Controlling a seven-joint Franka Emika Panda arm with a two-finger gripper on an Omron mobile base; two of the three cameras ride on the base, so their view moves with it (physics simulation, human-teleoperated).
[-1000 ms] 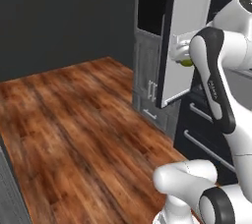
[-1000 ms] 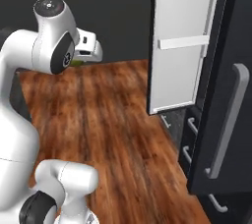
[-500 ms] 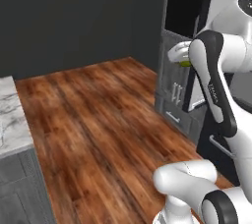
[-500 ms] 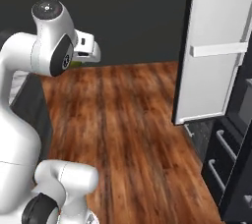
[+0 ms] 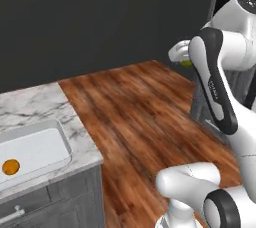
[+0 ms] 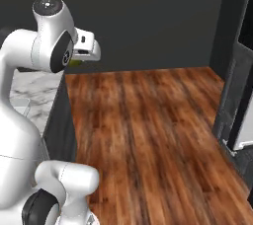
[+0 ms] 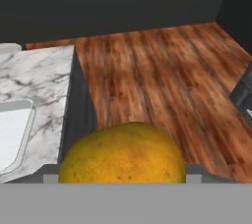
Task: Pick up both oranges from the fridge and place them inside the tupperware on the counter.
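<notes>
Hand view: our gripper [image 7: 122, 176] pinches the yellow-green orange [image 7: 122, 154]. We should carry it level over the counter's [image 5: 45, 104] corner to the tupperware [image 5: 35, 149], beside the bright orange [image 5: 10, 166].

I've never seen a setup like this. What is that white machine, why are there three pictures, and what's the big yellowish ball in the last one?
The white machine is a robot arm on a driving base in a computer-rendered kitchen. Two pictures come from cameras on the base, behind the arm to its left and right. The third comes from a camera on the hand, looking along its pincer. The ball is a yellow-green orange held in that pincer, huge because it sits right before the lens. In the left base view, a marble counter carries a white tupperware with a bright orange already inside. The dark cabinet at the right edge probably holds an oven. Wooden floor lies between it and the counter.
</notes>
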